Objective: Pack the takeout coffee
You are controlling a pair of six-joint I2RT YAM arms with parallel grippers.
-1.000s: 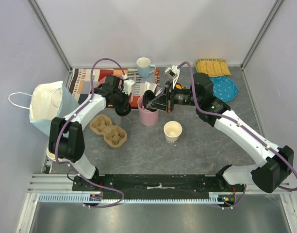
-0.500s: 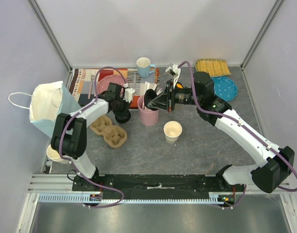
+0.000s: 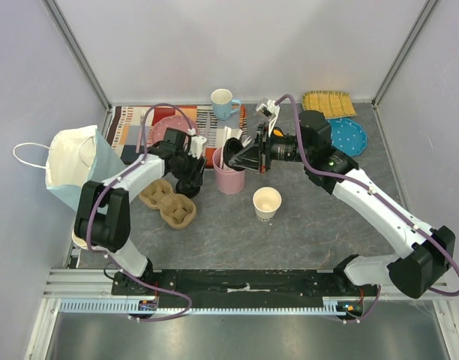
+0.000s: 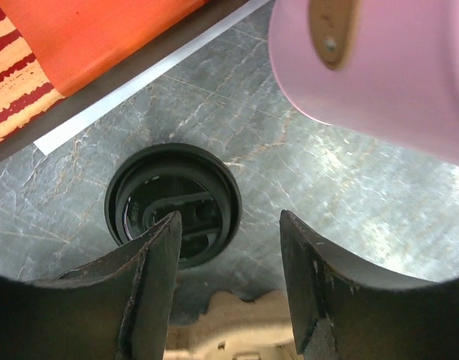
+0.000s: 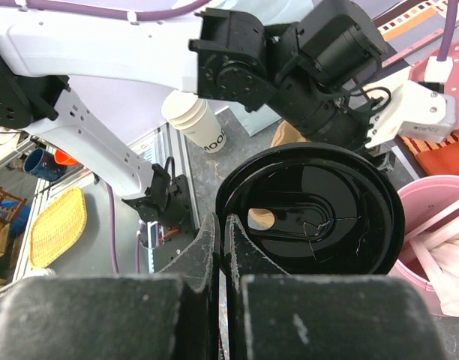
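1. Your left gripper (image 4: 229, 225) hangs with its fingers spread over a black lid (image 4: 173, 202) lying on the grey table (image 4: 349, 187), near the pink cup (image 4: 394, 75).
2. Your right gripper (image 5: 222, 225) pinches a second black lid (image 5: 312, 202) by its rim, close above the pink cup.
3. The off-white paper cup (image 3: 267, 202) stands open and uncovered mid-table, apart from both grippers.

The grey table (image 3: 327, 225) bears a paper cup (image 3: 267, 202), pink cup (image 3: 229, 180), cardboard carrier (image 3: 167, 202), striped mat (image 3: 128, 124), blue plate (image 3: 348, 139).

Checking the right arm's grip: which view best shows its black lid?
Right wrist: the held lid sits large mid-frame, rim pinched in the right gripper. Top external shows it small, tilted near the pink cup. Left wrist misses it, showing another lid on the table.
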